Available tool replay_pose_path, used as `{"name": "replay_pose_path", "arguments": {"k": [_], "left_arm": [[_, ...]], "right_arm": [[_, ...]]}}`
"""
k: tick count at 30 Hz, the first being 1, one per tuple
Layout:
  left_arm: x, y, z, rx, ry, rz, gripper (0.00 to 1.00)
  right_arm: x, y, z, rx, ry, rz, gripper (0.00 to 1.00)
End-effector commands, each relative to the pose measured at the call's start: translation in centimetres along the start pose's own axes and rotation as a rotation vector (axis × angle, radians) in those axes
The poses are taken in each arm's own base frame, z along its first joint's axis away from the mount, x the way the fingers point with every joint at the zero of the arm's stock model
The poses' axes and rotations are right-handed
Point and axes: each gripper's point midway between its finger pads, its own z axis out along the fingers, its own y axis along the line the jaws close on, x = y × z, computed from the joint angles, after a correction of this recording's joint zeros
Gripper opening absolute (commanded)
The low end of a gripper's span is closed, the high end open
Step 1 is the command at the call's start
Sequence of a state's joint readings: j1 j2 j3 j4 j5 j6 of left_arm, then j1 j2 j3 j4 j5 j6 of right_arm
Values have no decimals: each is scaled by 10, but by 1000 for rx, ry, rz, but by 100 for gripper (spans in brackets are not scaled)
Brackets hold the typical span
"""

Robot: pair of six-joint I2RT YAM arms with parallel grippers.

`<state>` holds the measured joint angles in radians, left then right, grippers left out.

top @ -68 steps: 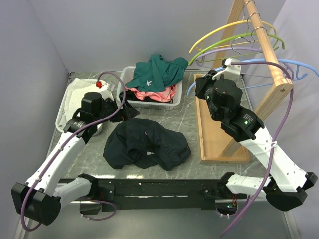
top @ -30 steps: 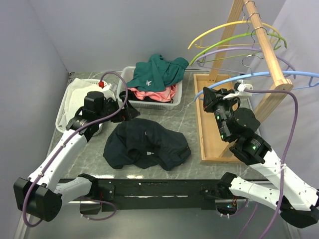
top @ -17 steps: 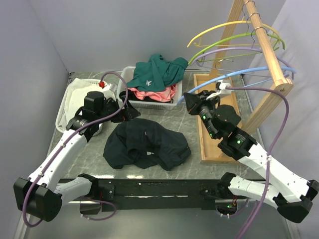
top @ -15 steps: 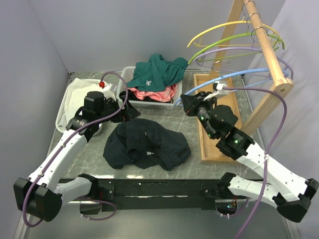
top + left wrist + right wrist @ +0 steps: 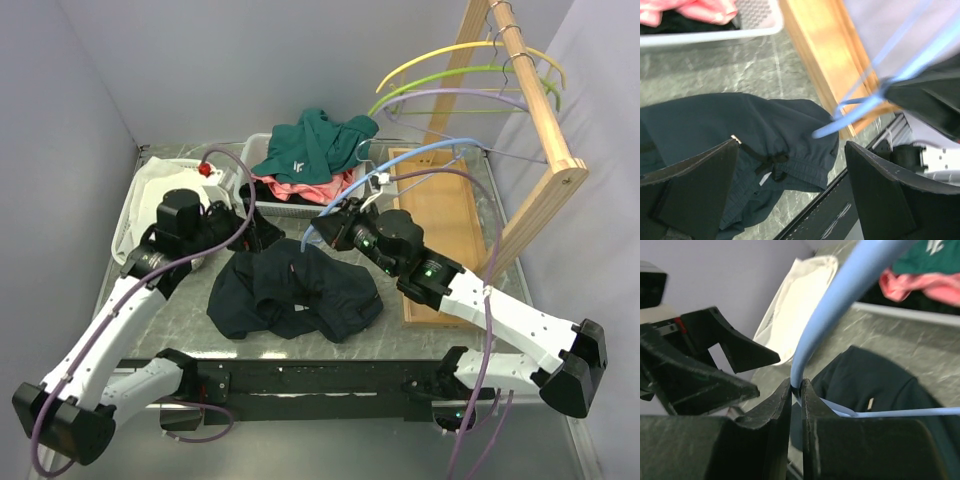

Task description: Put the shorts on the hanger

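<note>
The right gripper [image 5: 796,387] is pinching the light-blue hanger [image 5: 400,160] near one tip, holding it clear of the rack [image 5: 530,90] above the shorts [image 5: 295,290], which are lying crumpled on the table [image 5: 420,345]. The left gripper [image 5: 262,228] is hovering wide open beside them, apparently touching nothing, so all the threading is waiting.

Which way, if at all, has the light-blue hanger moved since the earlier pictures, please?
Yes. Held by the right gripper, the light-blue hanger has left the wooden rack and swung leftward, its end now over the shorts.
</note>
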<state>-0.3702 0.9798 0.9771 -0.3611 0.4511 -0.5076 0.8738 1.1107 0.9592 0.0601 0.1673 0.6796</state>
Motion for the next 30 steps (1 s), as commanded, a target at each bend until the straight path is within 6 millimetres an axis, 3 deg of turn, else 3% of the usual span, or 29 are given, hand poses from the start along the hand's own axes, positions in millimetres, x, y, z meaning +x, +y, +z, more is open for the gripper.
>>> {"name": "replay_pose_path", "arguments": {"k": [1,6,11,22,30], "left_arm": [[-21,-44,-18,106,-94,196,89],[0,-60,-14,107,-68,286,76],[14,-62,-6,53,-51,319,76],[4,-54,-2,-75,-111,340,72],[-12,-71,-6,-12,-188,343,62]], "right_arm": [[-4,40,-2,-135,8,131,0],[8,57,1,-180,73,238,0],[14,65,7,-193,89,296,0],[7,88,3,-275,100,409,0],[-2,82,4,-209,69,347,0]]}}
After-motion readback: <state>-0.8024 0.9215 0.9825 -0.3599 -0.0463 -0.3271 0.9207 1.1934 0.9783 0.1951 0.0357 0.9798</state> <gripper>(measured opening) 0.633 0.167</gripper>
